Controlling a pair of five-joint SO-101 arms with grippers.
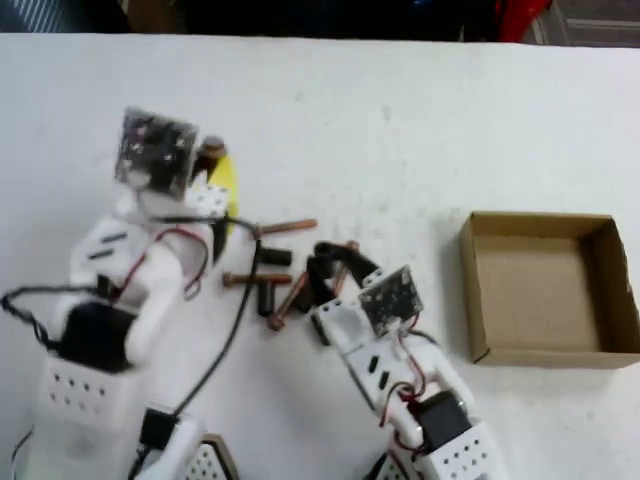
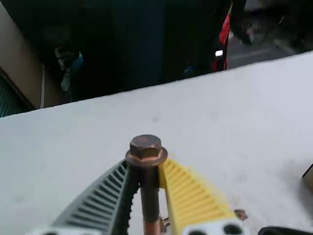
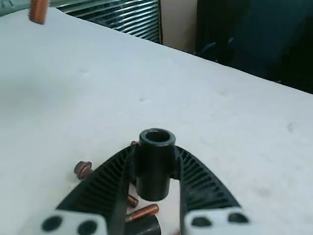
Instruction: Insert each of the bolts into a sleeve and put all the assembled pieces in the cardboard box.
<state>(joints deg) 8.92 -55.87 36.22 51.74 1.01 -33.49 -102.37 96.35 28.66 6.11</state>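
well, l bolt [image 2: 146,155], r sleeve [image 3: 156,164] (gripped)

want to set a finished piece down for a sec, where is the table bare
Bare: the wide strip of table beyond both arms and the box; the gap between right gripper and box; the near edge in front of the box. Crowded: loose bolts and sleeves from there to the left gripper.

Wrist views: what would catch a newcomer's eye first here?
The left gripper clamps a copper bolt between its grey and yellow fingers, head just past the tips. The right gripper clamps a black sleeve, open bore showing. In the high view, loose bolts and sleeves lie between the arms, and the cardboard box sits open to their right.
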